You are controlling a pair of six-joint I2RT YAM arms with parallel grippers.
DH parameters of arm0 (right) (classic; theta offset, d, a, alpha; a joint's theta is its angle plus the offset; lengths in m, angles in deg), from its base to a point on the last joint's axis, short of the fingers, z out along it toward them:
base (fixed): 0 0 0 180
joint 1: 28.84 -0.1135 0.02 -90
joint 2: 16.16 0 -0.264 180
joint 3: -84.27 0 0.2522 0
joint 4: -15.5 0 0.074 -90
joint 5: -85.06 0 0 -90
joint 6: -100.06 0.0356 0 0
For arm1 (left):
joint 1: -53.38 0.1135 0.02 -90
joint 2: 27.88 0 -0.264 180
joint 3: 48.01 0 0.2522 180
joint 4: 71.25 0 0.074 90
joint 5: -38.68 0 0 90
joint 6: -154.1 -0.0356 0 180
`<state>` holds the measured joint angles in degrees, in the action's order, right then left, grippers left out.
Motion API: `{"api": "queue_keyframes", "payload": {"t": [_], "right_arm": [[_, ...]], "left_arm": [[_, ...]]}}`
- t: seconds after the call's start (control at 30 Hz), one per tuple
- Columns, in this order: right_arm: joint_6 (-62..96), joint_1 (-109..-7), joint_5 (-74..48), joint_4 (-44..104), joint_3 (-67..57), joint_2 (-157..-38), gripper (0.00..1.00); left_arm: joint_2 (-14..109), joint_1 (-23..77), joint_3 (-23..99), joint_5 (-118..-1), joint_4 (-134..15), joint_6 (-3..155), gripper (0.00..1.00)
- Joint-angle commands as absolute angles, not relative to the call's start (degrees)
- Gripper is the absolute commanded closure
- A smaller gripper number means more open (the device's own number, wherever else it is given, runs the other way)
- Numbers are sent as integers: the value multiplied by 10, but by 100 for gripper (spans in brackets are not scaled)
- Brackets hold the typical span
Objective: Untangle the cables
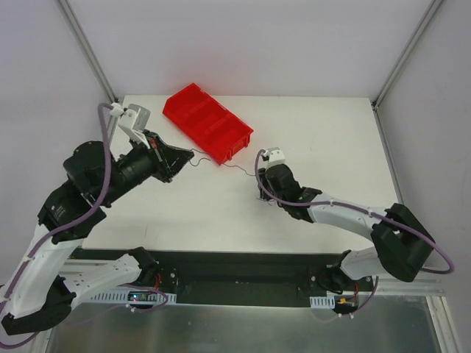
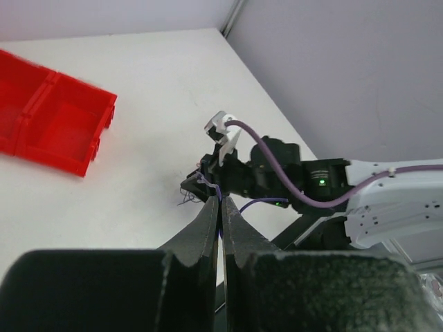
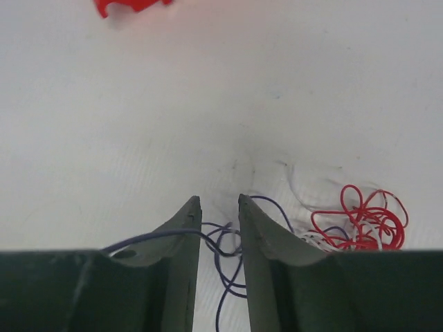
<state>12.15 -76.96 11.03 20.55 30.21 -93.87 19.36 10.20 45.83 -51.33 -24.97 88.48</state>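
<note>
Pull-apart step: left end effector [image 2: 220,202] clenched on one strand of the cables [image 3: 374,228]; right end effector [image 3: 218,200] released astride loops. Next: clamp, draw apart gently

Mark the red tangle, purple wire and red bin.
red tangle [image 3: 360,223], right wrist view, middle of the loops.
purple wire [image 3: 223,238], right wrist view, loop at lower centre.
red bin [image 1: 210,121], top external view, inner floor near its middle.

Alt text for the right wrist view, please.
The right gripper, its fingers slightly apart, sits low over a white table with thin purple wires looping between the fingers. A curly red wire tangle lies at the frame's right; a red bin corner shows at top left.
</note>
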Motion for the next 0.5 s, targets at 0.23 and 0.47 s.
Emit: {"api": "queue_keyframes", "payload": {"t": [0.23,0.47], "right_arm": [[259,-631,201,201,367,-944,69],[249,-546,196,234,387,-881,70]], "left_arm": [[200,98,683,-402,-200,781,100],[214,97,685,-359,-200,763,100]]}}
